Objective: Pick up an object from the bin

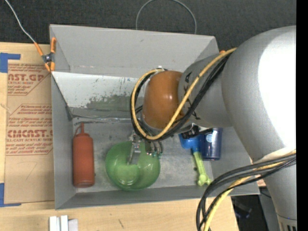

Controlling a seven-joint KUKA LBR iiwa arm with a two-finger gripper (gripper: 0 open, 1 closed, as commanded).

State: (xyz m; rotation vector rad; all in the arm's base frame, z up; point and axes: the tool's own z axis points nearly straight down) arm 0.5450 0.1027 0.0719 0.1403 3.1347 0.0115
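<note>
A translucent green round bowl-like thing (pixel 121 171) lies near the bin's front wall, about the middle. My gripper (pixel 141 149) is down at its upper right part, touching or just over its rim. The orange cover and cables of the wrist hide the gripper's upper part. Nothing shows as lifted. A red squeeze bottle (pixel 83 155) lies lengthwise on the floor to the left, apart from the green thing.
Right of the gripper lie a blue can (pixel 212 144) and a blue-headed tool with a lime green handle (pixel 199 166), close to the right wall. The arm covers the bin's right rear. The bin's back half on the left is bare floor.
</note>
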